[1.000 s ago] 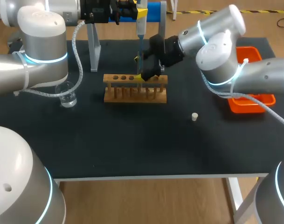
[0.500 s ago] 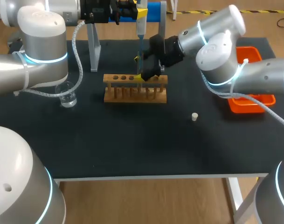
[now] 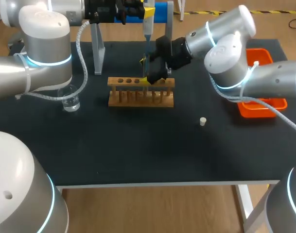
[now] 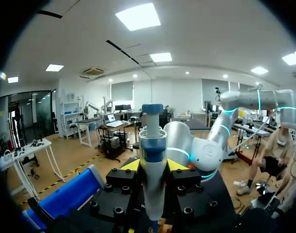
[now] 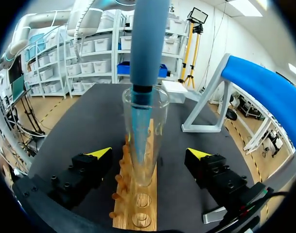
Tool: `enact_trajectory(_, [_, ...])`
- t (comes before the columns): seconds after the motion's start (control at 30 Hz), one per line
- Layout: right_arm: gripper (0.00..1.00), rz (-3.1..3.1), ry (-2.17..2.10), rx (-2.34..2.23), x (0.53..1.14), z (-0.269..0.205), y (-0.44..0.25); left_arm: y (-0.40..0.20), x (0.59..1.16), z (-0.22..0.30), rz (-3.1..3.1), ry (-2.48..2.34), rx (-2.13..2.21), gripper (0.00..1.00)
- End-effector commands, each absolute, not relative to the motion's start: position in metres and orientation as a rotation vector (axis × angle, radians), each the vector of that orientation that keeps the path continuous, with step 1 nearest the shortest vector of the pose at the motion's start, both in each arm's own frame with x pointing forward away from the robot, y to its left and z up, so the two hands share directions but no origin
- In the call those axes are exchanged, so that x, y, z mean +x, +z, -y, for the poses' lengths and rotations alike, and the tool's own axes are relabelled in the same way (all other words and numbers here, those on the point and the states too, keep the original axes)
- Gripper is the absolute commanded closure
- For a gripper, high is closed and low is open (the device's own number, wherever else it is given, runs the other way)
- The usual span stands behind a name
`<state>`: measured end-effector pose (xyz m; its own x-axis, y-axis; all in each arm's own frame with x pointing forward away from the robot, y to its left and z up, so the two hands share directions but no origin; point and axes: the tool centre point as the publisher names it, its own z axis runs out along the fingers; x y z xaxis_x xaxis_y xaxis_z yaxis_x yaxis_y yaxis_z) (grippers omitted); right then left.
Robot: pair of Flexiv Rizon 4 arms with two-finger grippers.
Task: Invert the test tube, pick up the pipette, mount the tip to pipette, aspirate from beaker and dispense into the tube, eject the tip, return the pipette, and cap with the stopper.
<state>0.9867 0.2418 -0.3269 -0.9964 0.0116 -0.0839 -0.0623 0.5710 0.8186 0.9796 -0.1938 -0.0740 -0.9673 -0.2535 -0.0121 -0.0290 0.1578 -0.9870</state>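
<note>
Test tube [image 5: 147, 160] stands upright, mouth up, at the wooden rack [image 3: 141, 92], which sits approx. mid-tabletop [image 3: 138, 150] toward the far side. Whether the tube's base is fully seated in a rack hole: cannot tell.

Right hand [image 5: 150, 153]: released, fingers spread wide. Per R wrist view the tube is between the two fingers, but both yellow tips stand well apart from the glass, one on each side, w/ no contact seen. Per head view this hand is low over the rack's right portion, and the R arm comes in from the right.

Pipette [image 4: 152, 160] hangs vertical directly above the tube. Its blue tip [image 5: 138, 128] passes down through the tube mouth and ends inside the glass, approx. halfway down. Liquid in tube: cannot tell.

Left hand [image 4: 153, 165]: clenched on the pipette body, w/ the yellow pads touching it from both sides per L wrist view. Head view puts this hand high at the tabletop's far edge, just beside the blue stand [image 3: 162, 9].

Other items, head view:
- Beaker [image 3: 70, 99]: clear glass, upright on the tabletop, left of the rack and well apart from it, close under the L arm. Fill level not legible.
- Stopper [image 3: 202, 121]: small, pale, alone on the tabletop, right of the rack and nearer the front edge, touching nothing.
- Orange tray [image 3: 264, 107]: at the tabletop's right edge, partly hidden by the R arm.
- Rack: row of dark open holes visible along the left part of its top board.
</note>
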Motion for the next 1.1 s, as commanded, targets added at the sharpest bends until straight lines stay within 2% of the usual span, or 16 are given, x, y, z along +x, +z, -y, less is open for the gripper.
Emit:
enact_trajectory(0.03, [0.00,-2.719,1.415,-0.046,0.987,-0.241,-0.326,-0.071,0.977,0.194,-2.251,-1.905,-0.284,1.00])
enact_trajectory(1.1, [0.00,-2.719,1.415,-0.046,0.987,-0.241,-0.326,-0.051,0.970,0.199,-2.231,-1.879,-0.268,1.00])
